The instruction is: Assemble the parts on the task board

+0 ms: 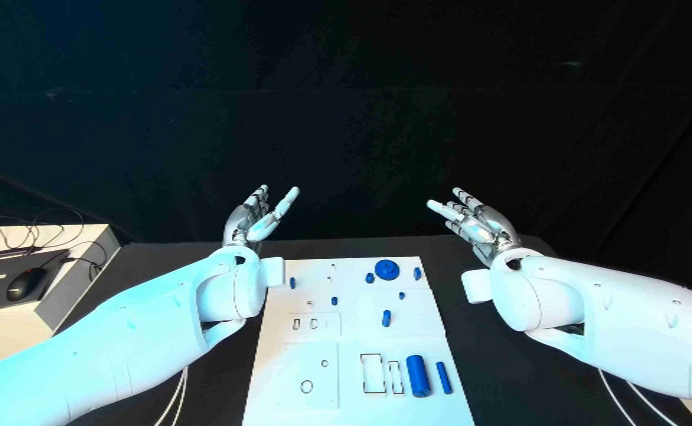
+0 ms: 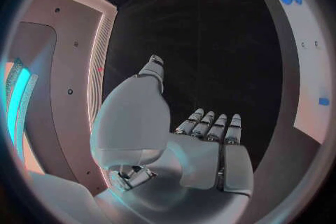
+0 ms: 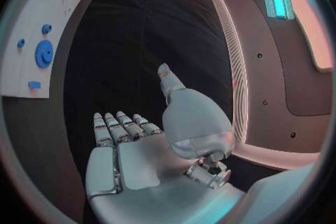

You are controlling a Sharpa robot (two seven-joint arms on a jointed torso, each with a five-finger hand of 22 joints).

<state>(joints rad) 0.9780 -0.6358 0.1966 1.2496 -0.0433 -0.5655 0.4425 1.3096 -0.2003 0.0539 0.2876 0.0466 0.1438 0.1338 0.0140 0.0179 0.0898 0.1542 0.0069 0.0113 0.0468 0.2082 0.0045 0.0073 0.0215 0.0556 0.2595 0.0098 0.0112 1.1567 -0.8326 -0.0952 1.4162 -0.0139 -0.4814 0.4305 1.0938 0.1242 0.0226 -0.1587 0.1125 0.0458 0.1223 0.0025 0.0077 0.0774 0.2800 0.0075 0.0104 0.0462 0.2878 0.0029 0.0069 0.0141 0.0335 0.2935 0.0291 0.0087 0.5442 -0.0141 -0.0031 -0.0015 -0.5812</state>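
The head camera looks down on the table (image 1: 173, 256); each wrist camera sits close behind its robot hand; all share the task board (image 1: 361, 346).

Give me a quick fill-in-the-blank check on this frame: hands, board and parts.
1. Both the left hand and the right hand are raised with fingers spread, holding ____.
2. The task board lies ____ the two arms.
3. The small parts on the board, like the round gear, are coloured ____.

Missing words: nothing; between; blue
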